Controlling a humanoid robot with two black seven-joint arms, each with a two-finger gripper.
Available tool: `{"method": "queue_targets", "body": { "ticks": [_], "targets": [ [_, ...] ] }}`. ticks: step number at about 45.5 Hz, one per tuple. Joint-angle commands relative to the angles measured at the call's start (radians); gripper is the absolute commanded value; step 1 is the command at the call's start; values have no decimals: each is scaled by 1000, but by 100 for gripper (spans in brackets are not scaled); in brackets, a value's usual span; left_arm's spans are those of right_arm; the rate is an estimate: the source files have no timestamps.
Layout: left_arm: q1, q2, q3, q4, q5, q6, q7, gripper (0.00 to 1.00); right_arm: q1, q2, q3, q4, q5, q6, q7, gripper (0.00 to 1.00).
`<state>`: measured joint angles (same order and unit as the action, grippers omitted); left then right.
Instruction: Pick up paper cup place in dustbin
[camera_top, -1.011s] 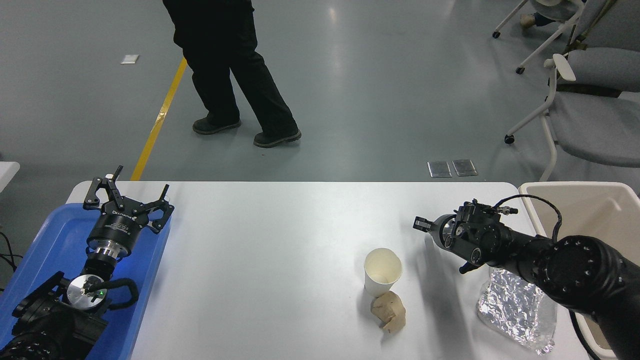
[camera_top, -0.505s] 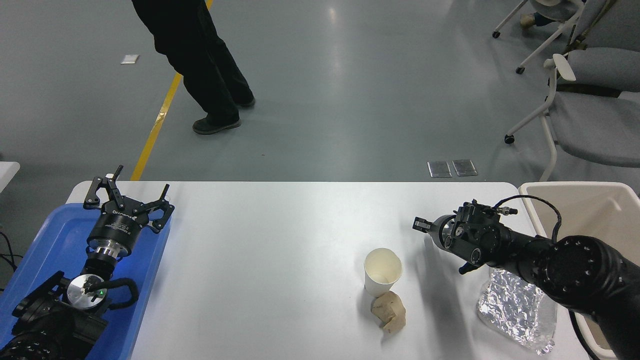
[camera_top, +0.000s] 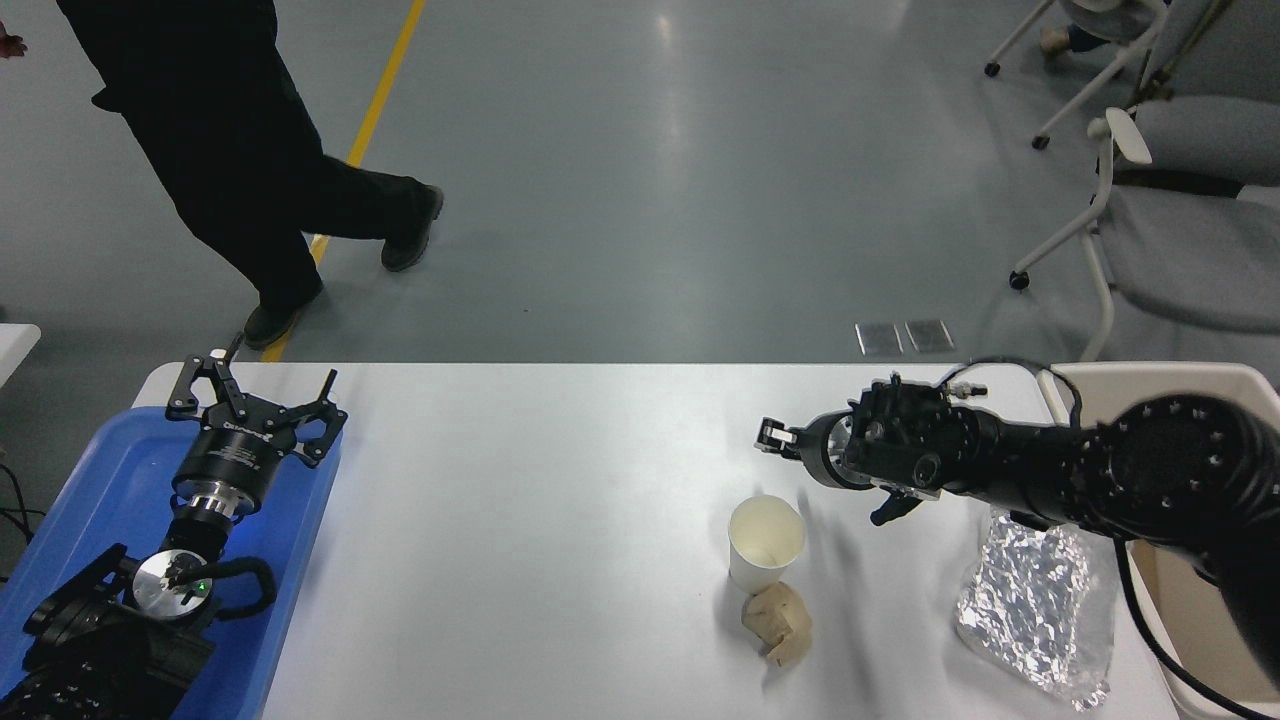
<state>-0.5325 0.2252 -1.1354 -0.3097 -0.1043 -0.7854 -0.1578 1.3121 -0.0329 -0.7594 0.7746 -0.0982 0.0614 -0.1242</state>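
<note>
Basically nothing done yet: paper cup (camera_top: 765, 543) stands upright on the white table (camera_top: 560, 480), untouched, right-of-centre, with a crumpled tan paper wad (camera_top: 778, 623) just in front of it, touching or nearly so. Right hand (camera_top: 772, 436) hangs above and behind the cup, near but apart from it, holding nothing; can't tell if it's open or closed, seen edge-on. Left hand (camera_top: 255, 395) sits parked over the blue tray (camera_top: 90, 480) at lower left, spread open and empty. Dustbin (camera_top: 1150, 378) is at the table's right edge, mostly hidden by the right arm. Left to do: descend, grasp, lift, carry right, drop in bin. Cup looks small, plain white, tapered, rolled rim, cream inside, seems empty. Silver foil bag (camera_top: 1035, 595) lies between cup and bin. A person (camera_top: 230, 150) walks past the table's far side.
</note>
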Motion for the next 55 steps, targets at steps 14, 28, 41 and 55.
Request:
{"method": "queue_targets", "body": {
  "ticks": [14, 28, 41, 55],
  "targets": [
    [-1, 0, 2, 0, 0, 0, 1, 99, 341, -22, -239, 233, 106, 126, 0, 100],
    [-1, 0, 2, 0, 0, 0, 1, 99, 578, -38, -264, 339, 106, 521, 0, 100],
    [-1, 0, 2, 0, 0, 0, 1, 99, 823, -70, -285, 489, 106, 724, 0, 100],
    [-1, 0, 3, 0, 0, 0, 3, 99, 1016, -84, -334, 571, 107, 724, 0, 100]
  ]
}}
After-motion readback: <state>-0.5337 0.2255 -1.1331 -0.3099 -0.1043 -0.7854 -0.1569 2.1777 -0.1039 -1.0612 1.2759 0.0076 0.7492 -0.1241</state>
